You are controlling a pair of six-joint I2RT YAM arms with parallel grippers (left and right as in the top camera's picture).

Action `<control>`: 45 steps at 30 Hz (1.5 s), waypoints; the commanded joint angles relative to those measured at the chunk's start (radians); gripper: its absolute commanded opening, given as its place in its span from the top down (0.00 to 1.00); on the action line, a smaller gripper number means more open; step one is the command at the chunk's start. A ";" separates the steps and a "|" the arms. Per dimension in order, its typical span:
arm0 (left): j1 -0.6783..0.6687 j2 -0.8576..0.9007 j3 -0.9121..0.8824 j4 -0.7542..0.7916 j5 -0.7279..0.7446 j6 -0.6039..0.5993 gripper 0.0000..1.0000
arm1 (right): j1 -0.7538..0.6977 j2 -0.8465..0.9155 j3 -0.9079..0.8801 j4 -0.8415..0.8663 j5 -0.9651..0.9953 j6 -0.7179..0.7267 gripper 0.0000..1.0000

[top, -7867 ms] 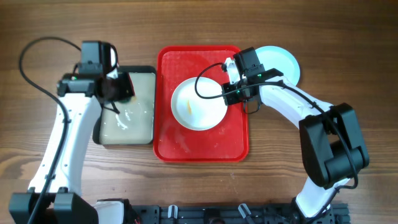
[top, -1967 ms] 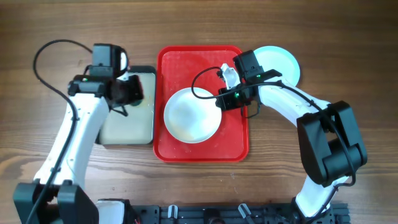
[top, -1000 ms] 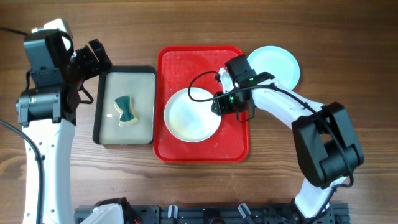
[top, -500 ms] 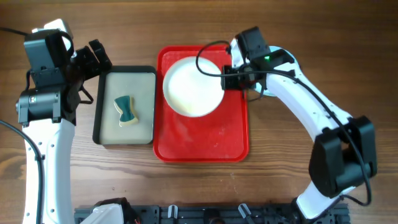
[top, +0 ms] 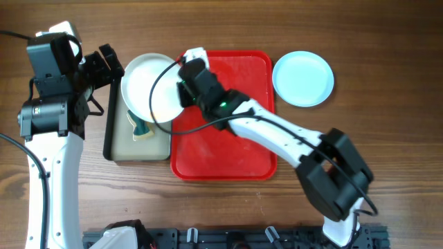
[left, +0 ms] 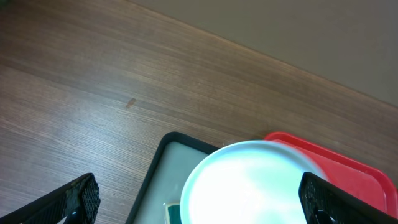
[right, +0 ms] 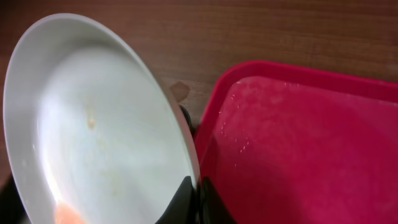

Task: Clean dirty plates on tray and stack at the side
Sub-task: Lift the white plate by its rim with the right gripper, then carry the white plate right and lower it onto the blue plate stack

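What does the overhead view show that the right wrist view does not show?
Only overhead: the turquoise plate lying on the wooden table, the sponge in the grey-green tray, and the left gripper with open jaws. Only right wrist: faint orange smears on the plate's inner face. Both: the white plate held by its rim, and the red tray.

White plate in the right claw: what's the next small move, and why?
Probably bring the white plate to the open left claw, likely to hand it over. The right claw is shut on its rim, holding it tilted above the grey-green tray and the sponge, off the red tray. Faint smears show inside it. The left claw is open, apart.
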 commanded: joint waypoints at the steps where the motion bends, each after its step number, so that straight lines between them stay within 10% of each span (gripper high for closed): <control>1: 0.003 0.003 0.008 0.002 -0.016 -0.005 0.00 | 0.051 0.038 0.013 0.091 0.213 -0.282 0.96; 10: 0.003 0.003 0.008 0.002 -0.016 -0.005 0.00 | 0.106 0.037 0.014 0.536 0.312 -1.091 0.96; 29: 0.003 0.003 0.008 0.002 -0.016 -0.005 0.00 | 0.107 0.037 0.014 0.712 0.225 -1.223 0.96; 33: 0.003 0.003 0.008 0.002 -0.016 -0.005 0.00 | 0.107 0.038 0.013 0.709 0.234 -1.164 0.96; 40: 0.003 0.003 0.008 0.002 -0.016 -0.005 0.00 | -0.001 0.038 0.013 0.319 0.032 -0.427 0.96; 45: 0.003 0.003 0.008 0.002 -0.016 -0.005 0.00 | -0.137 0.010 0.013 0.123 -0.273 -0.236 0.96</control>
